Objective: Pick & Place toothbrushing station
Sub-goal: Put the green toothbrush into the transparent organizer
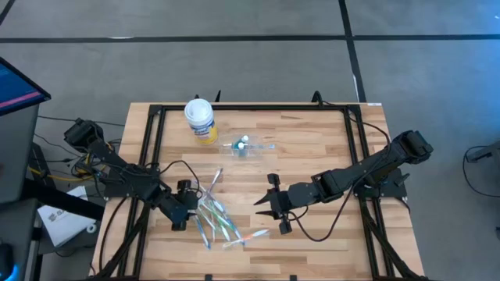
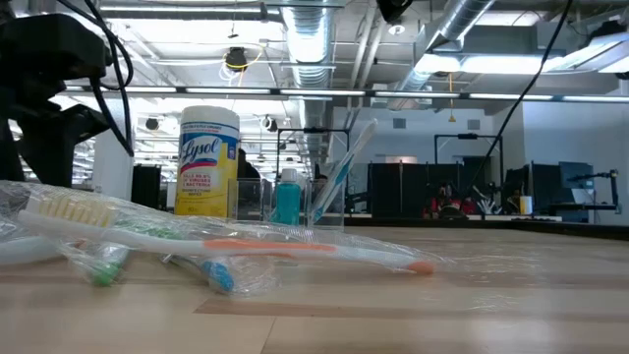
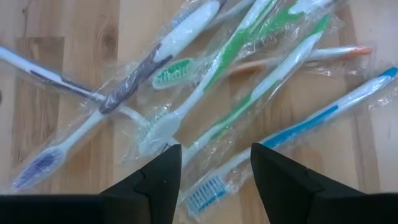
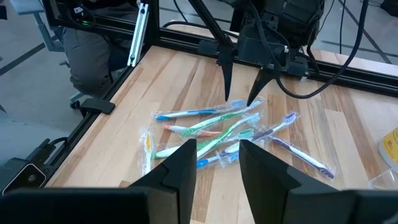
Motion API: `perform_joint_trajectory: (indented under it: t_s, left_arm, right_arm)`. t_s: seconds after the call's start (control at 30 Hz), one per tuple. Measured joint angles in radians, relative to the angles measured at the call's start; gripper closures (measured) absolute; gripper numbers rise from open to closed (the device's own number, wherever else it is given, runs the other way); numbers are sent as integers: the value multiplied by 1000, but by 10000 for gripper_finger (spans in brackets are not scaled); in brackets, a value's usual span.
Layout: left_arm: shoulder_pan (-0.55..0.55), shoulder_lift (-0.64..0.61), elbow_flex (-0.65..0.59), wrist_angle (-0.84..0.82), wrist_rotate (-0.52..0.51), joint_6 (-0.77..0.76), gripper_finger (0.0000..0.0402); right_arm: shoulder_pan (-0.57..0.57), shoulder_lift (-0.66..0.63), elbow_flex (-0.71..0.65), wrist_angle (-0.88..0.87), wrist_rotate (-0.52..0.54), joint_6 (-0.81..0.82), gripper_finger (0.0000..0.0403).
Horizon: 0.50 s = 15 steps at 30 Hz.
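toothbrushes (image 3: 211, 93) just under open left gripper (image 3: 214, 163)

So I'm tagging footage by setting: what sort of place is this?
Likely a robotics lab or workshop: a black-framed wooden table, exposed ceiling ducts, and equipment racks behind.

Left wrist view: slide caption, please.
Open left hand hovers just above a pile of wrapped toothbrushes on the wooden table.

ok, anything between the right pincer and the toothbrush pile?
No. Bare wood only between the right pincer and the wrapped toothbrushes, clear in the high view; the right wrist view agrees.
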<state>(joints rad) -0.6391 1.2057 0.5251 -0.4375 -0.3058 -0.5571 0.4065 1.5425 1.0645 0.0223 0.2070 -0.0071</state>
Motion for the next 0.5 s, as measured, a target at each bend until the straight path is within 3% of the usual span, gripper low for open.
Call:
perform_joint_trajectory:
  t_s: [0.5]
  left_arm:
    - [1, 1, -71, 7, -40, -5, 244]
  right_arm:
    - [-3, 0, 0, 0, 0, 0, 291]
